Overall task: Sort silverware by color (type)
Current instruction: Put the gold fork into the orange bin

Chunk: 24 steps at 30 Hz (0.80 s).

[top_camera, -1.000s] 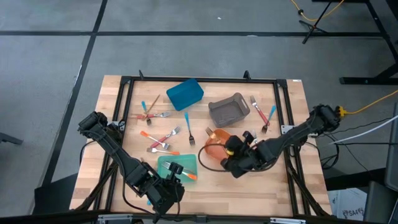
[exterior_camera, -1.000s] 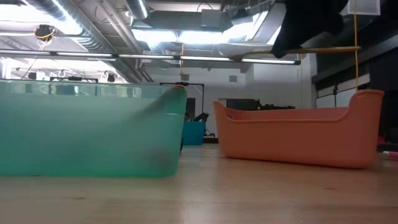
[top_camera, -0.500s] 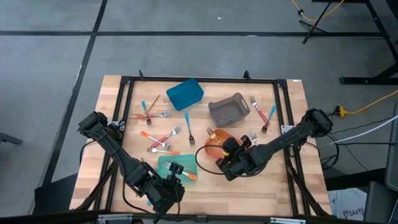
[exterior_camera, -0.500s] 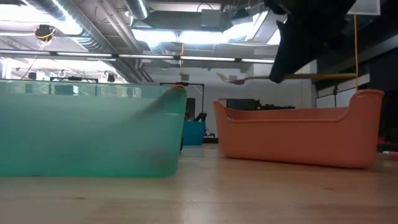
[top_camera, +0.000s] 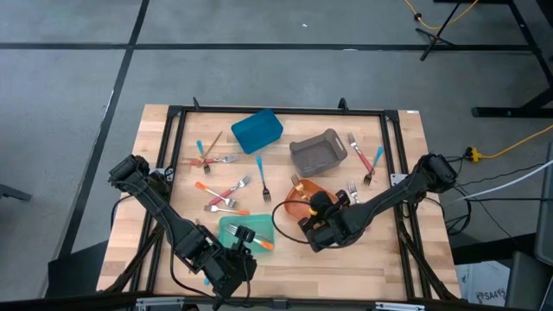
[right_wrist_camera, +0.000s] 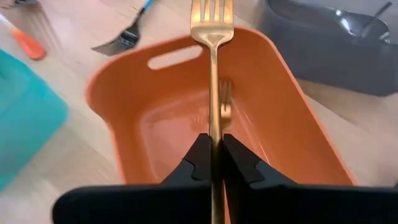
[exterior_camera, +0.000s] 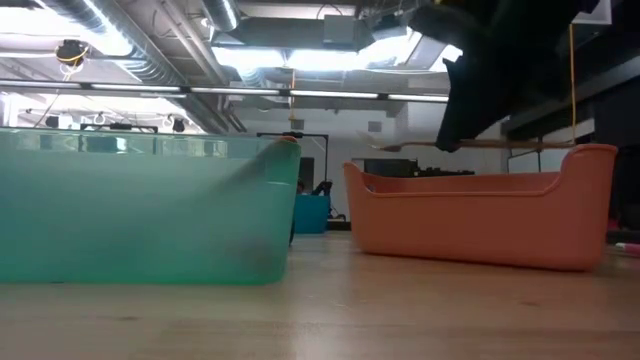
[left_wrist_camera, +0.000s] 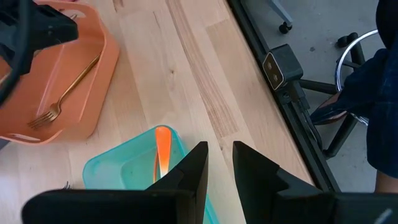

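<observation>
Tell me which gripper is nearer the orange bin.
Right. The right gripper hovers directly over the orange bin, shut on a gold fork. The left gripper waits farther off, beside the teal bin.

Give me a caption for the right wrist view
Right claw shut on a gold fork above the orange bin.

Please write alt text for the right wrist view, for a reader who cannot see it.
The right gripper holds a gold fork level above the orange bin. A teal bin and a grey bin stand beside it on the wooden table.
</observation>
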{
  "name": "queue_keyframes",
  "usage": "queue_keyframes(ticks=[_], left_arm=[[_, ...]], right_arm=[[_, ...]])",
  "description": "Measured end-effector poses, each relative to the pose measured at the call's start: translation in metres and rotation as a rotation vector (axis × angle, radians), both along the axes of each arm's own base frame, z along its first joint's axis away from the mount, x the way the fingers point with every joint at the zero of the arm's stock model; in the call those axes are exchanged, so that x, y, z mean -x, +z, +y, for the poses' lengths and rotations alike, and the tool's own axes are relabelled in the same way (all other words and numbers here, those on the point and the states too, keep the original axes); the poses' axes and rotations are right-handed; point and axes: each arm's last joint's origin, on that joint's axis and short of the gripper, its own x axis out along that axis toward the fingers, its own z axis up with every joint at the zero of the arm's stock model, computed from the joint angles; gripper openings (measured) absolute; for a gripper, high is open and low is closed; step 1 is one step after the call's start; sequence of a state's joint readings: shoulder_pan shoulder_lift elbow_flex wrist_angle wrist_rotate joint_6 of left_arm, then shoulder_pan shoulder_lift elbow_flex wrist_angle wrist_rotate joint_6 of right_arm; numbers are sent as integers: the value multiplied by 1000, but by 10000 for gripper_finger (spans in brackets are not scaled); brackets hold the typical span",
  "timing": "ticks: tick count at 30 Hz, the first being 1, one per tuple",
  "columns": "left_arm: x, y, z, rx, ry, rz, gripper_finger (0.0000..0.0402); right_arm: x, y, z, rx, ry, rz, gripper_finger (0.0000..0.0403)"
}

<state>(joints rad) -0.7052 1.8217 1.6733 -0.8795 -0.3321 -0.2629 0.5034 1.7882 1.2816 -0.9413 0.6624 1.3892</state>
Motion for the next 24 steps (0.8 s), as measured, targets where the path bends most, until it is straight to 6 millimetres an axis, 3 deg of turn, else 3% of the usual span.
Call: queue_keyframes(ticks=[13,24], left_arm=[[0,0,0,0,-1,0,69],[0,0,0,-1,-1,0,69]], right_arm=[[-7,-35,5,-2,-34,97,5],[-8,-41,7,-23,-33,129,5]])
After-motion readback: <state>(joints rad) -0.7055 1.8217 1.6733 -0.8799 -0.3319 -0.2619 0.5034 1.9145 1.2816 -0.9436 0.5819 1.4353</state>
